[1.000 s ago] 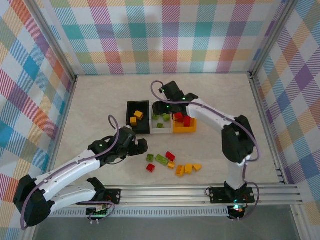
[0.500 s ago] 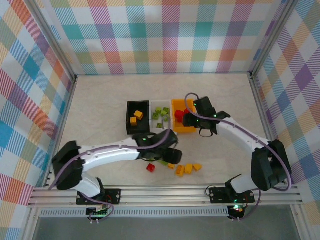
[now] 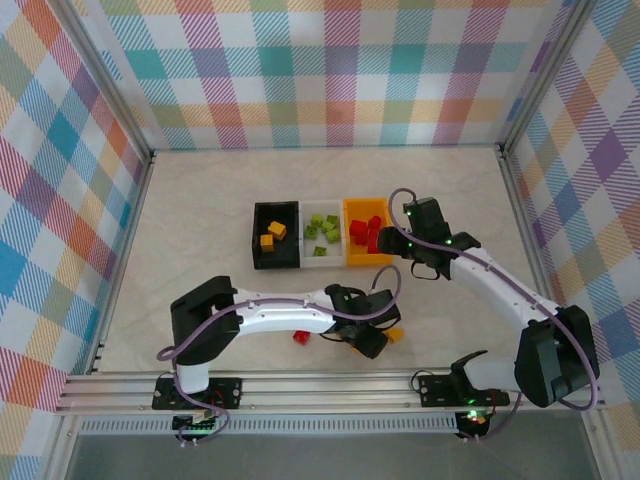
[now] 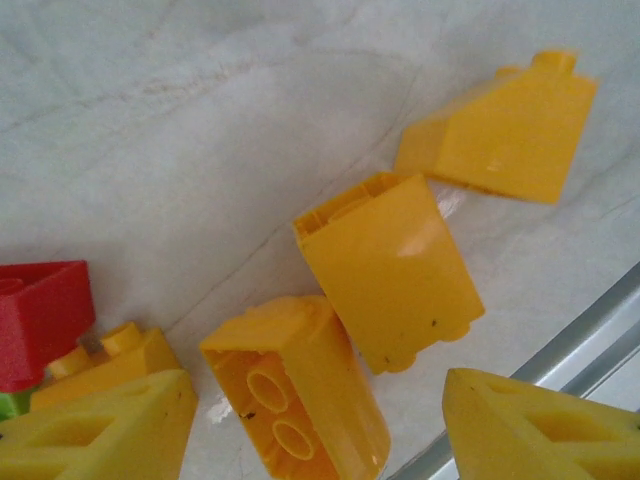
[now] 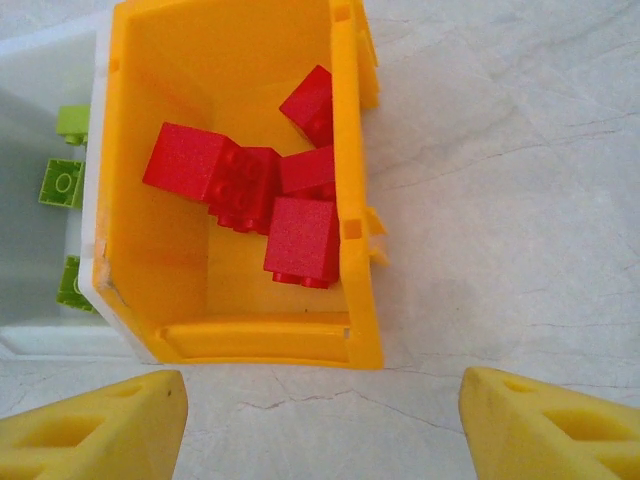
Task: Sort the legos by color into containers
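Change: left pincer (image 3: pixel 368 336) has swung right, towards the front rail, onto the yellow bricks; right pincer (image 3: pixel 393 244) has drawn back off the orange bin (image 3: pixel 360 263)
Left pincer: jaws apart, straddling a yellow brick (image 4: pixel 300 390) lying on the surface (image 4: pixel 200 120), hollow underside showing
Right pincer: jaws apart, empty; red bricks (image 5: pixel 300 240) in the orange bin just ahead
Arms: left stretched low across the front; right bent, reaching in from the right

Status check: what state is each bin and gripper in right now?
black bin, upright, holding yellow-orange bricks
white bin, upright, holding green bricks
orange bin, upright, holding red bricks
left gripper, open, a yellow brick between the jaws
right gripper, open, empty, beside the orange bin
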### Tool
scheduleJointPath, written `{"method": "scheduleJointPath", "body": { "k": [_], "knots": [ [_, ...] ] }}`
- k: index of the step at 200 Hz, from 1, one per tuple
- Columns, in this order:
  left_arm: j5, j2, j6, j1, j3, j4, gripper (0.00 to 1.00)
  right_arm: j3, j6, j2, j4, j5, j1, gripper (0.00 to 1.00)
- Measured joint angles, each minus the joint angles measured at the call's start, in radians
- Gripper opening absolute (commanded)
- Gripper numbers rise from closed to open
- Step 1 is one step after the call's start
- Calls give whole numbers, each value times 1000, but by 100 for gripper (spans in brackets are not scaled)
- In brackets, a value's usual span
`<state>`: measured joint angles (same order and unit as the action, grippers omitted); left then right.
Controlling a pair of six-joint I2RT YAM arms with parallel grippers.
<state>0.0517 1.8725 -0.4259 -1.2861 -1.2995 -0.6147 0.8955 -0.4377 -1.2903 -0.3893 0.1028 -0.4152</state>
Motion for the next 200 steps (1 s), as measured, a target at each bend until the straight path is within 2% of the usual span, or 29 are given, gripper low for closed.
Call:
{"method": "scheduleJointPath", "body": {
  "k": [71,94,133,200],
  "knots": [
    [33,67,20,-14,-41,-14,71,0,0,13,7,-23,24,73],
    [63,79,26,-14,-42,-11,63,-4,0,20,8,-26,30,73],
    [77,93,32,-14,-41,-13,44,-16,0,25,8,-29,38,73],
    [99,93,31,-15,-40,-18,37,-17,0,26,8,-33,43,72]
  ]
}}
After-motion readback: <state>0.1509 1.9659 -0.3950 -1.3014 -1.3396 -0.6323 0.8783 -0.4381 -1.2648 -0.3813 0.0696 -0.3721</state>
